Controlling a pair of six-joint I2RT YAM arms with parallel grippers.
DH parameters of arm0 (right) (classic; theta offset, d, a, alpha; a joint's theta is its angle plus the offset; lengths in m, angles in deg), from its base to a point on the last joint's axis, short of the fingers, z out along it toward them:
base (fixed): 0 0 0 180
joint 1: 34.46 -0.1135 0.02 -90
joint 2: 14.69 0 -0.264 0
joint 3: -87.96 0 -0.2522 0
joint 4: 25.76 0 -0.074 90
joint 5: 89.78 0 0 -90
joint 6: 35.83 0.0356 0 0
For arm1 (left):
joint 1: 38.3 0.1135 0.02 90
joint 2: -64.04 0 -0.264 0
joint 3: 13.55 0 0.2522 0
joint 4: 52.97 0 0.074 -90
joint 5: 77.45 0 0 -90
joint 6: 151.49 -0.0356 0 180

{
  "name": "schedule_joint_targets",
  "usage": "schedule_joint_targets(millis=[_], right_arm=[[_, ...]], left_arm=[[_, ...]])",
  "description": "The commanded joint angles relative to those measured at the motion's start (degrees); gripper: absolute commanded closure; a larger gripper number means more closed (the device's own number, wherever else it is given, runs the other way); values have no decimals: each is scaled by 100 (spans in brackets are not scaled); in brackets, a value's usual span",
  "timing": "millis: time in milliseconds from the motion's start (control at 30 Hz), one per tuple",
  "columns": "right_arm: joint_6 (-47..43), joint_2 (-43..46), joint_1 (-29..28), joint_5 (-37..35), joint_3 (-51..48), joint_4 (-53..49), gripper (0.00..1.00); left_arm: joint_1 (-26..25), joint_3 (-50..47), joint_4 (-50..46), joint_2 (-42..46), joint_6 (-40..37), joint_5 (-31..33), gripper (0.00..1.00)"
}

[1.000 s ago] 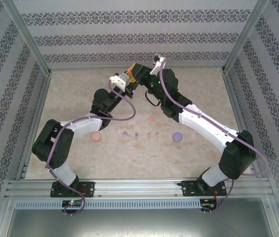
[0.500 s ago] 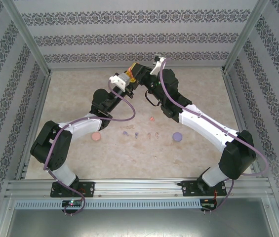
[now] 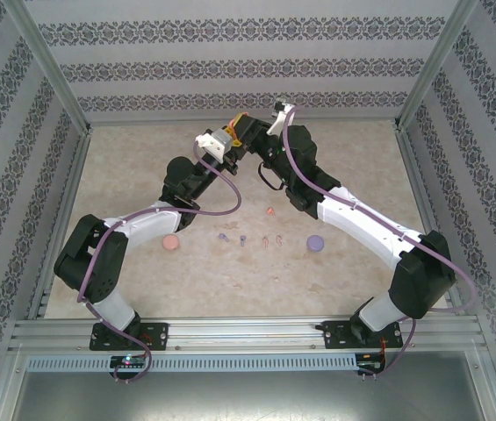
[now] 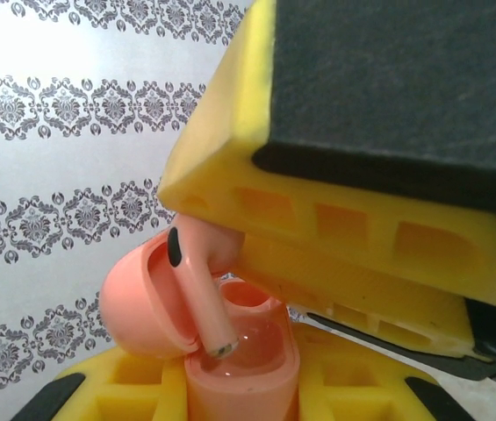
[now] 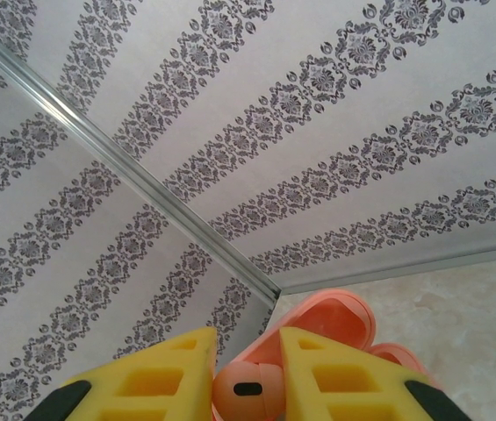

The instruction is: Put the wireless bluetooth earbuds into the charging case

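My left gripper (image 4: 240, 379) is shut on an orange-pink charging case (image 4: 246, 355), held in the air with its lid (image 4: 133, 303) swung open to the left. My right gripper (image 5: 248, 351) is shut on an orange-pink earbud (image 5: 248, 391). In the left wrist view that earbud (image 4: 197, 285) hangs from the right gripper's yellow fingers (image 4: 318, 219), and its stem tip touches the rim of the case's near socket. Both grippers meet high above the back of the table (image 3: 243, 132). Several more earbuds (image 3: 266, 240) lie on the table.
A closed pink case (image 3: 170, 243) lies on the table at the left and a purple case (image 3: 315, 242) at the right. One earbud (image 3: 270, 211) lies apart, farther back. Patterned walls and metal posts (image 3: 54, 79) enclose the table.
Both arms stay almost where they were. The right wrist has shifted very slightly at the meeting point, still with the earbud in its grip.
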State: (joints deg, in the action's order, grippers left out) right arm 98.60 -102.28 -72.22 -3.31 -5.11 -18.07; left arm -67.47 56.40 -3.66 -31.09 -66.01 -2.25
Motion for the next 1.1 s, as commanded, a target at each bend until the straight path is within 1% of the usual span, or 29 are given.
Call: schedule_joint_targets(millis=[0, 300, 600, 733, 867, 1067], right_arm=[[-140, -33, -86, 81, -184, 34, 76], [-508, 36, -149, -138, -408, 74, 76], [-619, 56, -154, -248, -552, 184, 74], [-602, 57, -153, -263, -549, 183, 71], [-524, 52, -124, -274, -503, 144, 64], [-408, 68, -54, -244, -479, 140, 58]], left_arm=[[-58, 248, 210, 275, -90, -76, 100], [-63, 288, 230, 320, -29, -56, 100], [-59, 314, 294, 343, 45, -63, 100], [-63, 310, 285, 370, 56, -66, 100], [-71, 299, 285, 373, 73, -97, 100], [-63, 288, 281, 387, 91, -101, 100]])
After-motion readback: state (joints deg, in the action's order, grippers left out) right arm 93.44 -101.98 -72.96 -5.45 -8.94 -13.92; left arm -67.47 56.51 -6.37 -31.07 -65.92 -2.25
